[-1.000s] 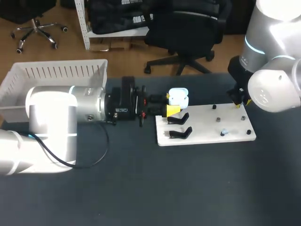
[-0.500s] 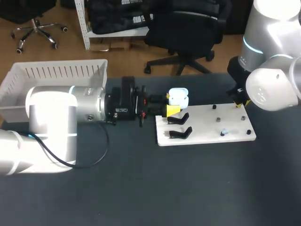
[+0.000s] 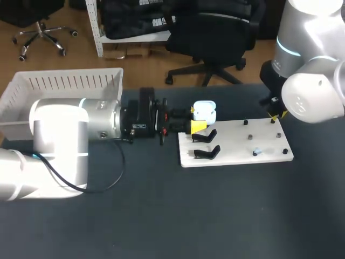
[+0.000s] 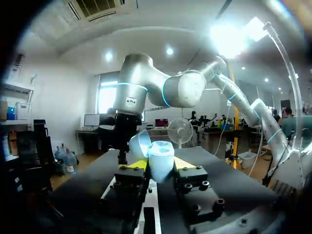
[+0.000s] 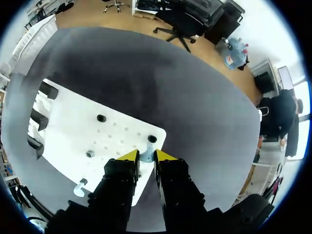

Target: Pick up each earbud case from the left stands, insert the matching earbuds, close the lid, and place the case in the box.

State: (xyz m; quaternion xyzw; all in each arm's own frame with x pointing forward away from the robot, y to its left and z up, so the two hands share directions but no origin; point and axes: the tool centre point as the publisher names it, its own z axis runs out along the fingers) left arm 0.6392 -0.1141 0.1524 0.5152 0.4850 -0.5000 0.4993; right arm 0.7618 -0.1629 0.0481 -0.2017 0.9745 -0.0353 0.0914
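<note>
My left gripper [image 3: 195,118] reaches in from the left and is shut on a white earbud case [image 3: 204,111], held level just behind the board's black stands [image 3: 205,136]. In the left wrist view the case [image 4: 161,157] sits between the yellow tips with its lid [image 4: 139,144] swung open. My right gripper [image 3: 277,115] hangs over the far right corner of the white board [image 3: 233,144]. In the right wrist view, this gripper [image 5: 146,155] is shut on a small pale earbud [image 5: 146,158] beside a black peg [image 5: 152,139]. A second earbud [image 3: 257,151] rests on the board's near side.
A white slatted box [image 3: 64,85] stands at the back left, partly behind my left arm. The board carries several small pegs [image 3: 250,137] and a second black stand [image 3: 207,152]. Dark table surface lies around the board on the near side.
My right gripper's fingers have closed on the earbud at the board's far right corner, and the arm has shifted slightly away from the board. The left arm and case have not moved.
</note>
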